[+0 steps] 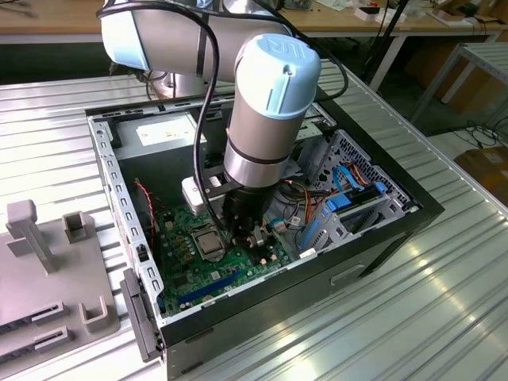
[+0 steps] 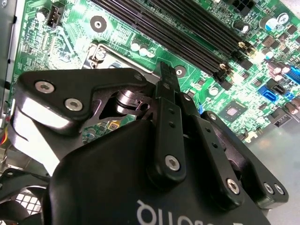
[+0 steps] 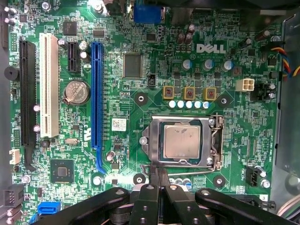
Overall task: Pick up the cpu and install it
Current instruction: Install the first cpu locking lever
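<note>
Ribbed metal surface [image 1: 444,302] carries an opened PC case [image 1: 381,238]. Cpu [image 3: 181,141] already sits in the socket frame [image 3: 215,140] on the motherboard [image 3: 140,93]; end effector [image 3: 158,176] beside it, fingers pressed together, holding nothing.

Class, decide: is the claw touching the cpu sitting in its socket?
Apart. In the first wrist view the claw has its closed tips beside the socket frame's edge, with bare frame between them and the cpu.

From here the arm [image 1: 266,111] hides part of the motherboard [image 1: 238,266] behind the cpu [image 1: 208,240]. In the second wrist view the gripper [image 2: 164,75] body covers the socket frame [image 2: 101,52].
</note>
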Controlling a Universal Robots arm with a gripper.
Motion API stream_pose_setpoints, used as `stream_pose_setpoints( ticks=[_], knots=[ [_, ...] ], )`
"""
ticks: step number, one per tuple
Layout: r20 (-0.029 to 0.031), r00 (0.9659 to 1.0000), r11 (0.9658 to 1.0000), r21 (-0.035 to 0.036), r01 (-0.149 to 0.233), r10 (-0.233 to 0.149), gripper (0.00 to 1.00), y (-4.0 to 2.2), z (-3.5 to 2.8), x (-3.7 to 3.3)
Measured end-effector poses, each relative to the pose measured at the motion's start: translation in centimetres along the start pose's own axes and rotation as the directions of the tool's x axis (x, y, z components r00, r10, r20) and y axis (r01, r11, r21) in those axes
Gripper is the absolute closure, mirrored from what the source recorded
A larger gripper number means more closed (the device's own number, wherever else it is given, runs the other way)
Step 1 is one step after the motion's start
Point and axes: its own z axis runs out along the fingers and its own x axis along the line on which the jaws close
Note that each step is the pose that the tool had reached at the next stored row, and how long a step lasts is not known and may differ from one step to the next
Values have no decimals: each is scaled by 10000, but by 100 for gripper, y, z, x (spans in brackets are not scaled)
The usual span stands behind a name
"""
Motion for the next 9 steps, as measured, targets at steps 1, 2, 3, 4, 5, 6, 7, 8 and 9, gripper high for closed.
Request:
stream_pose_setpoints(
  ticks=[1, 2, 3, 4, 5, 6, 7, 8, 9],
  knots=[
    [-2, 10000, 10000, 8, -1, 1, 89, -1, 1, 0],
    [-8, 10000, 10000, 30, 0, 0, 89, -3, 2, 0],
    [-10, 10000, 10000, 44, 1, -1, 89, -4, 3, 0],
    [-12, 10000, 10000, 61, 1, -1, 89, -5, 5, 0],
    [-15, 10000, 10000, 82, 0, 0, 89, -6, 7, 0],
    [-16, 10000, 10000, 97, -1, 2, 89, -6, 8, 0],
    [-16, 10000, 9999, 110, -2, 3, 89, -7, 10, 0],
    [-17, 10000, 9999, 121, -3, 3, 89, -8, 12, 0],
    [-18, 10000, 9999, 132, -2, 3, 89, -9, 13, 0]
  ],
)
